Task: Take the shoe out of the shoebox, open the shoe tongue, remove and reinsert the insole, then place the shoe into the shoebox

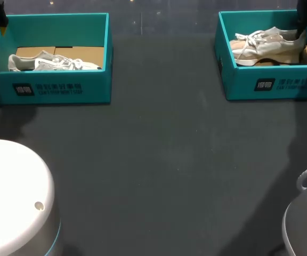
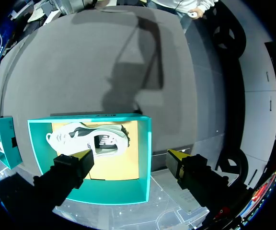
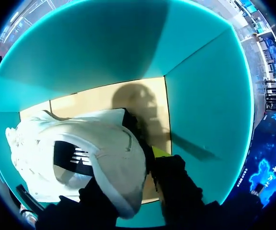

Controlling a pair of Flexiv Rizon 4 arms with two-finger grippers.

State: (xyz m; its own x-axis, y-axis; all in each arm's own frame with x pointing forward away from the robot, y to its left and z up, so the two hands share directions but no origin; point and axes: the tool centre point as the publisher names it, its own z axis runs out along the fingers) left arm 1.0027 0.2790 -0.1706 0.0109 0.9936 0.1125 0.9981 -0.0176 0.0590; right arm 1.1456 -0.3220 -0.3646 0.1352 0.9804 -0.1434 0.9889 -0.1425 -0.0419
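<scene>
On the dark tabletop (image 1: 164,160), the teal left shoebox (image 1: 52,90) carries a dark logo square and 2 lines of dark print on its front wall. A grey-and-white laced sneaker (image 1: 52,63) lies on the brown floor inside. The left pincer (image 2: 131,155) hangs spread above that box's far left corner, holding nothing. The right shoebox (image 1: 281,85) bears the same marking, and inside it the right pincer (image 3: 132,170) pinches the heel of a beige sneaker (image 1: 268,45) with white laces.

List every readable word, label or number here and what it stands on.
Left shoebox, front wall: dark print, too blurred to read.
Right shoebox, front wall: same print, too blurred to read.
Left shoe, side: dark mark, unreadable.
No numbers legible.
</scene>
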